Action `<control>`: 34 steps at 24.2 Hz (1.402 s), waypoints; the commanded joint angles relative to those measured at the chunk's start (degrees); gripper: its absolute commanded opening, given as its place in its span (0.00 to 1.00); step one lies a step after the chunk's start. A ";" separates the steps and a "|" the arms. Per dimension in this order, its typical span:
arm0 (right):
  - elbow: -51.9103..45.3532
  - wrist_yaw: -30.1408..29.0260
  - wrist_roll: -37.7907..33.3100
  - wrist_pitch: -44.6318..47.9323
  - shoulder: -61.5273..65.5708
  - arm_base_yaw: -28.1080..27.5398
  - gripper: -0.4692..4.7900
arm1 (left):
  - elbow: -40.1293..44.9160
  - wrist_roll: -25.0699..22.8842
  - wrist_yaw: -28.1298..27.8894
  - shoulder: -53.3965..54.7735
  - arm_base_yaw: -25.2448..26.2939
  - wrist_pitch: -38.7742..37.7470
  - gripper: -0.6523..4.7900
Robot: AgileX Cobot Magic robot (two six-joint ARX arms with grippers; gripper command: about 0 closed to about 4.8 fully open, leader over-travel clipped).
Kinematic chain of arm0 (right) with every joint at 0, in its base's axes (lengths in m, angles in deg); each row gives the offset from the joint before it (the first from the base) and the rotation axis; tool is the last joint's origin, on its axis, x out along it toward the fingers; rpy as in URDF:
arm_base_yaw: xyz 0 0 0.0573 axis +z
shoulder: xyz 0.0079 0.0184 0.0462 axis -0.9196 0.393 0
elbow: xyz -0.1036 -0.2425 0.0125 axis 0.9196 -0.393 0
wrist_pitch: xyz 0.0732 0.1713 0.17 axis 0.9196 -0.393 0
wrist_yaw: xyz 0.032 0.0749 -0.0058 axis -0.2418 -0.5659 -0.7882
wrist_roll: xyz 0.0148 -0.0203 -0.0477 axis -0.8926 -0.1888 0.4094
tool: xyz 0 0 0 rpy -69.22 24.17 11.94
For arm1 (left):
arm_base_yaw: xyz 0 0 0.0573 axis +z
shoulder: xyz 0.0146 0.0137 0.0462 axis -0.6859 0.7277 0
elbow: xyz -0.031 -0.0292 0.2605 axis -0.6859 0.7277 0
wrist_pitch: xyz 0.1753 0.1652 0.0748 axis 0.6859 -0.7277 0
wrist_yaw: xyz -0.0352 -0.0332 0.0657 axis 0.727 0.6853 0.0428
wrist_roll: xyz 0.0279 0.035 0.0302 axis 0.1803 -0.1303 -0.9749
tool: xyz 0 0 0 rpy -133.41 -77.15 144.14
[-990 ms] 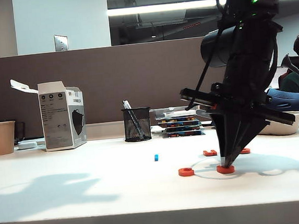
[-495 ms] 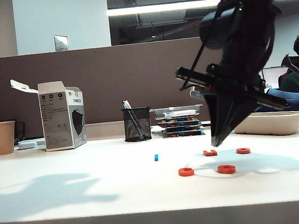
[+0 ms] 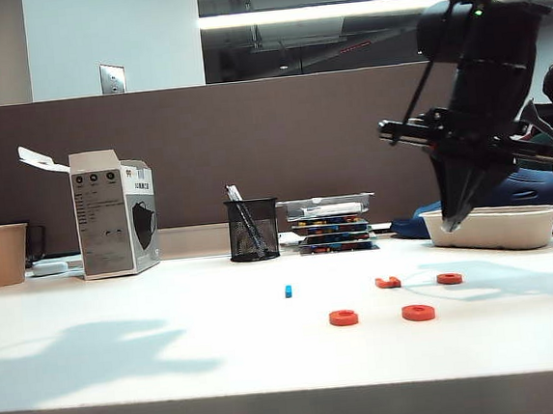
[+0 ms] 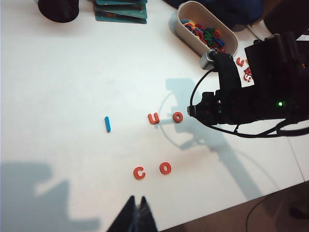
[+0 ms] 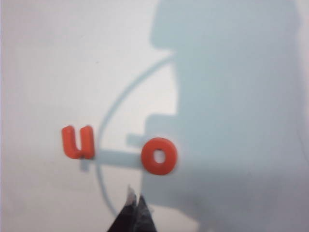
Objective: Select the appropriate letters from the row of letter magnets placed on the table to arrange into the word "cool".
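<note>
a: where are your pincers?

b: my right gripper (image 3: 450, 226) hangs above the table (image 3: 173, 352), tips pinched together, holding nothing. my left gripper (image 4: 135, 212) is also closed and empty, over the near edge.

a: and the letters?

b: c (image 4: 139, 172) and one o (image 4: 165, 167) lie side by side in front. behind them sit the u (image 4: 153, 118) and a second o (image 4: 178, 116), with the blue l (image 4: 107, 124) off to the left.
</note>
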 commanded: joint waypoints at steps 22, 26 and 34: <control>0.28 -2.51 1.86 2.86 9.25 -1.77 0.08 | -0.35 -0.24 -0.22 -0.20 -0.02 0.44 0.11; 0.26 -1.18 2.12 1.64 9.94 -1.75 0.08 | -0.35 -0.24 -0.20 -0.20 -0.02 0.46 0.11; 0.09 -0.28 3.39 -4.70 9.94 -1.73 0.08 | -0.35 -0.24 -0.20 -0.20 -0.02 0.48 0.11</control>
